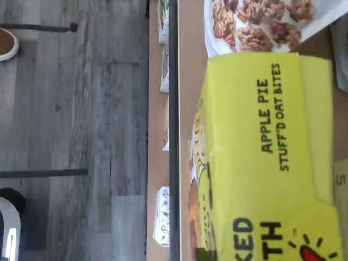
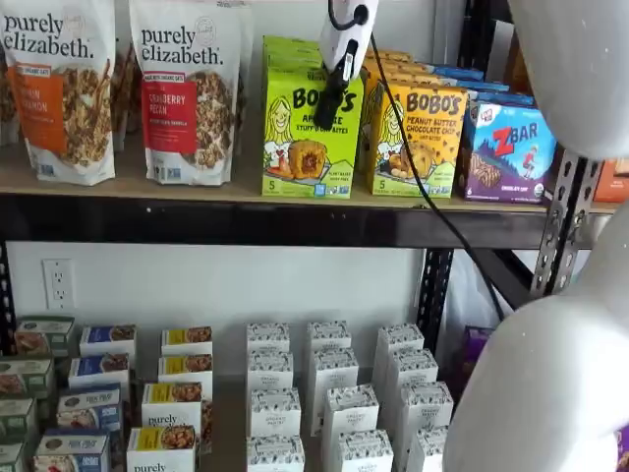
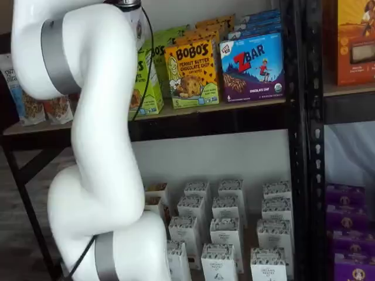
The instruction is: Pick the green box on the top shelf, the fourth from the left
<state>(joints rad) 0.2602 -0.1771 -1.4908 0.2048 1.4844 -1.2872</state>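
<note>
Hand (image 2: pixel 329 103) hangs over the front of the green box (image 2: pixel 310 133); fingers seen side-on w/ no gap visible, so can't tell if it's pinching the carton yet. Probably lined up on the front box bc it's easiest to reach. Box stands upright on the top shelf (image 2: pixel 246 218), just beside the orange Bobo's carton (image 2: pixel 421 138). Reads "BOBO'S", "APPLE PIE STUFF'D OAT BITES"; beyond the orange carton, ZBar box (image 2: pixel 506 147).

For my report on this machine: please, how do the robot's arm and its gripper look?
The arm is made of thick, rounded, glossy white segments, with grey bands at the joints. The gripper has a small white body with black fingers below it. A thin black cable runs from the gripper body and hangs in a loose curve in front of the shelf. No markings can be read.
</note>
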